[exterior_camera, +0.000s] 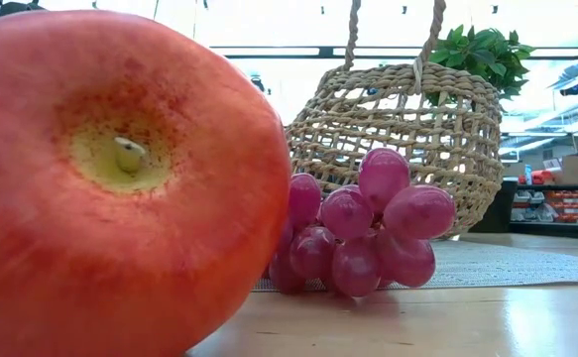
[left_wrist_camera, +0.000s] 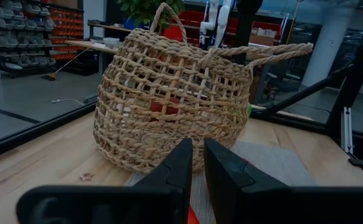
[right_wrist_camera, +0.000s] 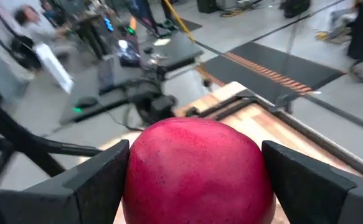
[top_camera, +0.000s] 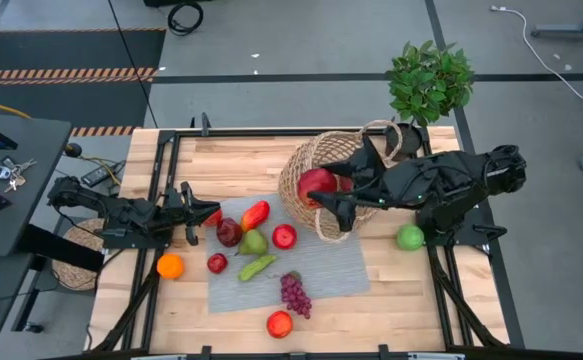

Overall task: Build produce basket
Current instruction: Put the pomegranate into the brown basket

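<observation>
The wicker basket [top_camera: 343, 178] stands upright at the table's far middle, also seen in the low view [exterior_camera: 398, 139] and the left wrist view [left_wrist_camera: 181, 99]. My right gripper [top_camera: 325, 196] reaches in from the right and is shut on a big dark red fruit [top_camera: 316, 183] over the left part of the basket's mouth. Loose produce lies on a grey mat [top_camera: 331, 265]: a red-yellow pepper [top_camera: 255, 214], a pear [top_camera: 253, 242], a red apple [top_camera: 284, 236], purple grapes [top_camera: 295, 294]. My left gripper [top_camera: 193, 215] rests shut and level at the mat's left edge. My right gripper pinches the round red fruit [right_wrist_camera: 197, 171] between its two fingers [right_wrist_camera: 100, 174], one on each side of its widest part [right_wrist_camera: 256, 177]. The fingers come from the table's right, slanting slightly down. The fruit is lifted clear, above the basket's rim.
An orange [top_camera: 170, 266] lies on the bare wood at the left, a green apple [top_camera: 409, 237] at the right, and a red-orange fruit [top_camera: 279, 324] near the front edge. A potted plant [top_camera: 429, 80] stands behind the basket. A round woven basket-like thing stands below, beside the left edge.
</observation>
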Controlling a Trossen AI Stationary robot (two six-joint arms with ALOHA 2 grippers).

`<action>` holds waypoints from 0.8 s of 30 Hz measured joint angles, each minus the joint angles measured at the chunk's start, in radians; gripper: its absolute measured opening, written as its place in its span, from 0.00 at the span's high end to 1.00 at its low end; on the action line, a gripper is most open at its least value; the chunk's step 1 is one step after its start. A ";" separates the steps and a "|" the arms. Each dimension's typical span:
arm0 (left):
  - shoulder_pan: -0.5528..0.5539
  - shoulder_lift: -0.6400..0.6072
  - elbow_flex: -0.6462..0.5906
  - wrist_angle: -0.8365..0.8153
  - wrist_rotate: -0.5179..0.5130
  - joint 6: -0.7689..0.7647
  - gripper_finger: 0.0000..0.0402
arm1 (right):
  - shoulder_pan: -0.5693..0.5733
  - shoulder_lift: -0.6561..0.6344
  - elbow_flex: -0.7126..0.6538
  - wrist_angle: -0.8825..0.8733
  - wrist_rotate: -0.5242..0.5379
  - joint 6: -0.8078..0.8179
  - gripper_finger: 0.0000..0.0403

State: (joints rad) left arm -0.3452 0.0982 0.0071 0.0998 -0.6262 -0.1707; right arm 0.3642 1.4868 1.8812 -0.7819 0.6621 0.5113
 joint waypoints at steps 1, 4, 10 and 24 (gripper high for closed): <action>0.000 0.000 0.000 0.000 0.000 0.000 0.88 | 0.000 0.000 0.000 -0.021 0.012 -0.028 0.12; 0.000 0.000 0.000 0.000 0.000 0.000 0.88 | 0.000 0.000 0.000 -0.082 0.055 -0.121 0.12; 0.000 0.000 0.000 0.000 0.000 0.000 0.88 | 0.002 0.007 0.000 -0.157 0.149 -0.363 0.12; 0.000 0.000 0.000 0.000 0.000 0.000 0.88 | 0.005 0.185 -0.001 -0.459 0.365 -0.970 0.12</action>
State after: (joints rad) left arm -0.3454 0.0978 0.0071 0.0998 -0.6262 -0.1704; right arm 0.3691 1.6715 1.8805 -1.2405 1.0268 -0.4585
